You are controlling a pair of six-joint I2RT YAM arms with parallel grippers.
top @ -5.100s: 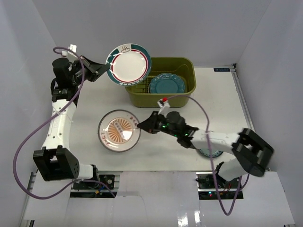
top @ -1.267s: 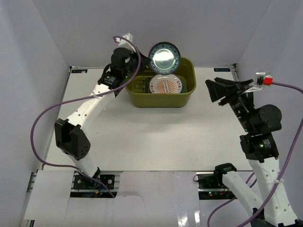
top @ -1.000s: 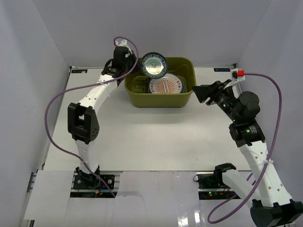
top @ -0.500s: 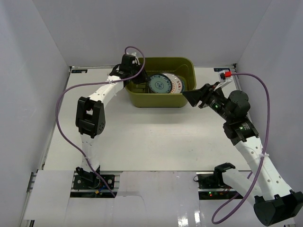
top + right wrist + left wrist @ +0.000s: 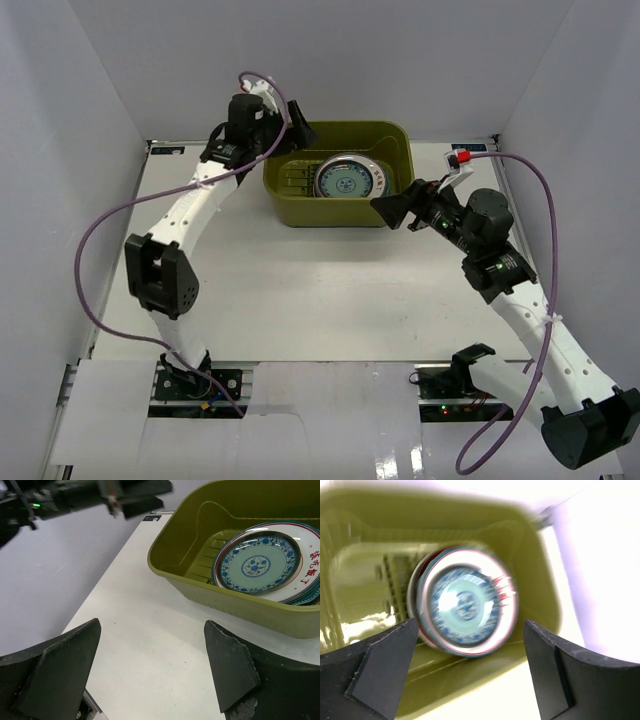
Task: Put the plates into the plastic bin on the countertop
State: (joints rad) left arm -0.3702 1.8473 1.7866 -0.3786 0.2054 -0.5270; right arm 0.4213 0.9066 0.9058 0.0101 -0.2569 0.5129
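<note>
The olive-green plastic bin (image 5: 385, 205) stands at the back of the white countertop (image 5: 300, 290). A stack of plates (image 5: 347, 180) lies in its right half. The top one is a small teal plate with a blue pattern (image 5: 258, 560). Under it shows a white rim with red marks (image 5: 311, 565). My left gripper (image 5: 298, 122) hovers over the bin's back left corner, open and empty. In its wrist view the blurred plates (image 5: 462, 602) lie beyond the left gripper (image 5: 470, 667). My right gripper (image 5: 392, 211) is open and empty, off the bin's front right corner, over the bare countertop (image 5: 150, 645).
White walls enclose the countertop on three sides. The bin's left half (image 5: 292, 180) shows its ribbed bottom. In the right wrist view the left arm (image 5: 90, 497) crosses the top left, above the bin's (image 5: 240, 602) far corner.
The left gripper has let the small teal plate down onto the stack, opened and drawn back to the bin's back left. The right gripper has moved left toward the bin and opened wider.
</note>
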